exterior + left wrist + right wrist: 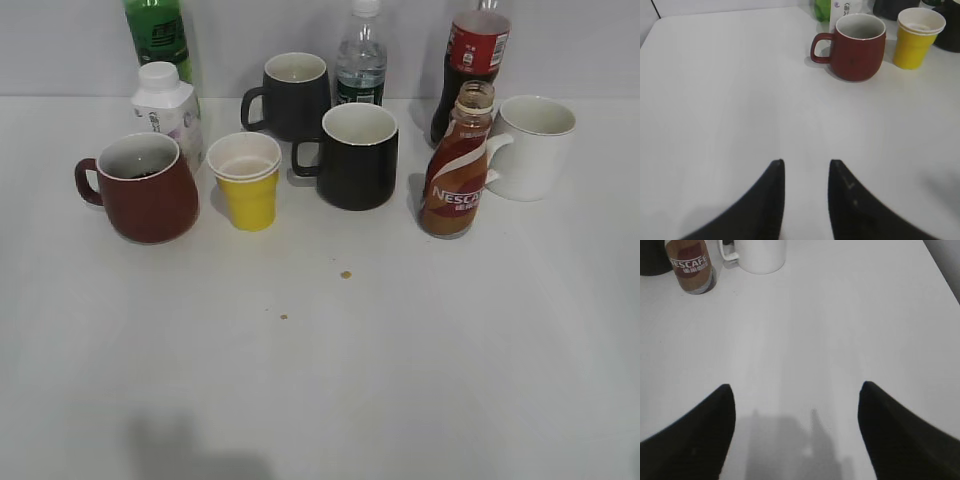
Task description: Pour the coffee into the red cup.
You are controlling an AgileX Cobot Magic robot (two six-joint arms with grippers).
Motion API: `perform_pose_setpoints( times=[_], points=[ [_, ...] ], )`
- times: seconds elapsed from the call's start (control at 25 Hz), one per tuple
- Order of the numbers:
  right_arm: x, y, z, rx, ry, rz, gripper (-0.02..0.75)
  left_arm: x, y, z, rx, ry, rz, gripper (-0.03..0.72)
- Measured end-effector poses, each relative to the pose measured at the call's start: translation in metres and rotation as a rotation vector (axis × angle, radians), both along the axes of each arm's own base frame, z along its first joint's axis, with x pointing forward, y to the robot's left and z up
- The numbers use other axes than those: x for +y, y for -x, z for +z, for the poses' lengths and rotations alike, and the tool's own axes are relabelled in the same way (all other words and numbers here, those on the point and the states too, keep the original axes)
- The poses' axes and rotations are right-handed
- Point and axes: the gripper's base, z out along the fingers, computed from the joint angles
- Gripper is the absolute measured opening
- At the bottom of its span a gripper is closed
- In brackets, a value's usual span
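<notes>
Exterior view: coffee (pixel 456 180) uncapped, upright; red cup (pixel 148 188) apart. Left fingers (pixel 771 200) narrowly parted, right fingers (pixel 715 430) wide, both empty.

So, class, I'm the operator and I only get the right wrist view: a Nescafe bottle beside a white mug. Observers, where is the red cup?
Observer: The red mug stands at the far left of the row in the exterior view, with its handle pointing left. It is next to the yellow paper cup.
Operator: My view cuts off the bottle's top. Is it capped?
Observer: No. The Nescafe bottle has an open mouth with no cap on it.
Operator: And the other arm?
Observer: The left gripper hangs over bare table, well short of the red mug. Its jaws are narrowly apart and hold nothing.
</notes>
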Motion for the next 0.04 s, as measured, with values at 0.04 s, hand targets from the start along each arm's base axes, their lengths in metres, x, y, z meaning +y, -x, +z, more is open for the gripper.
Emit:
perform_pose_setpoints(
  times=[0.04],
  points=[
    [0.0, 0.0, 0.0, 0.0, 0.0, 0.0, 0.573, 0.0, 0.0, 0.0, 0.0, 0.0, 0.0, 0.236]
  ],
)
